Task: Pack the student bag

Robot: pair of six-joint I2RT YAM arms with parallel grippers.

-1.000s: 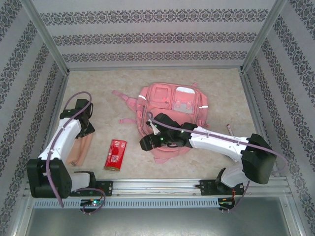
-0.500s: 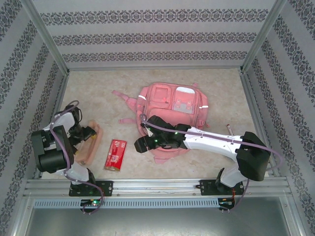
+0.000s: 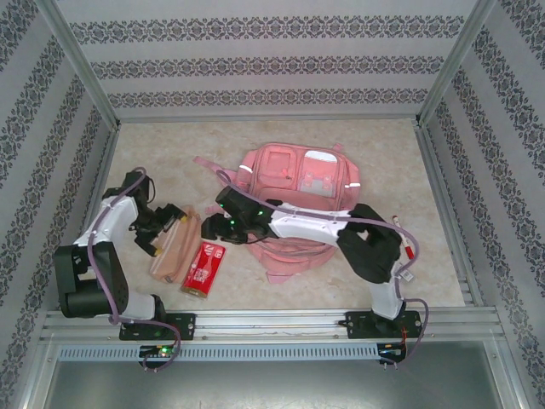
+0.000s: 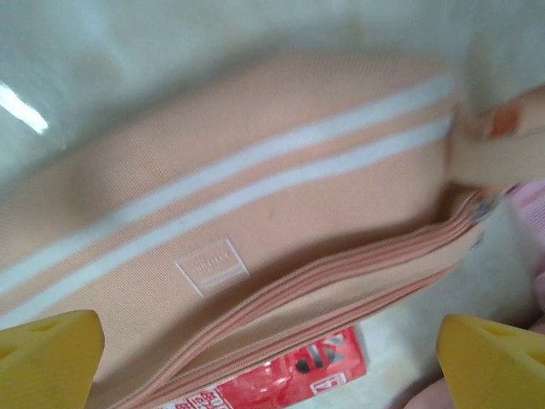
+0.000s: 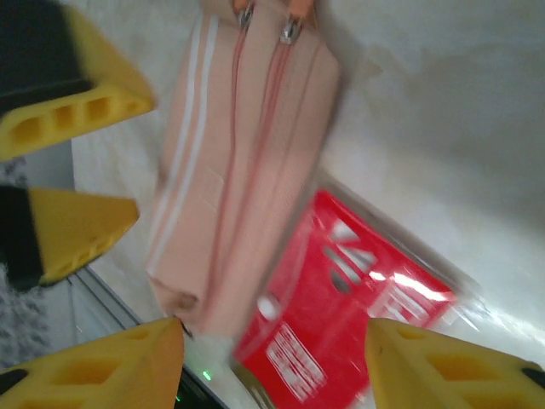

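The student bag (image 3: pixel 298 183), pink and soft, lies flat mid-table with its front pockets up. Left of it a peach pouch (image 3: pixel 173 249) with white stripes leans against a small red packet (image 3: pixel 203 266). My left gripper (image 3: pixel 169 225) hovers open at the pouch's far end; from its wrist the pouch (image 4: pixel 255 196) lies close below, the red packet (image 4: pixel 289 379) under its edge. My right gripper (image 3: pixel 215 227) reaches left past the bag and hangs open over the red packet (image 5: pixel 349 298). The pouch (image 5: pixel 230 187) is beside it, and the left gripper's yellow fingers (image 5: pixel 77 102) are at the upper left.
A pink shoulder strap (image 3: pixel 209 164) trails left from the bag. Patterned walls close in the table on three sides, with slanted metal posts (image 3: pixel 81 64) at the corners. A metal rail (image 3: pixel 272 322) runs along the near edge by the arm bases.
My right arm swung left off the bag to above the red packet, its jaws narrowing a little. The left gripper came in to the pouch, which shifted right against the packet.
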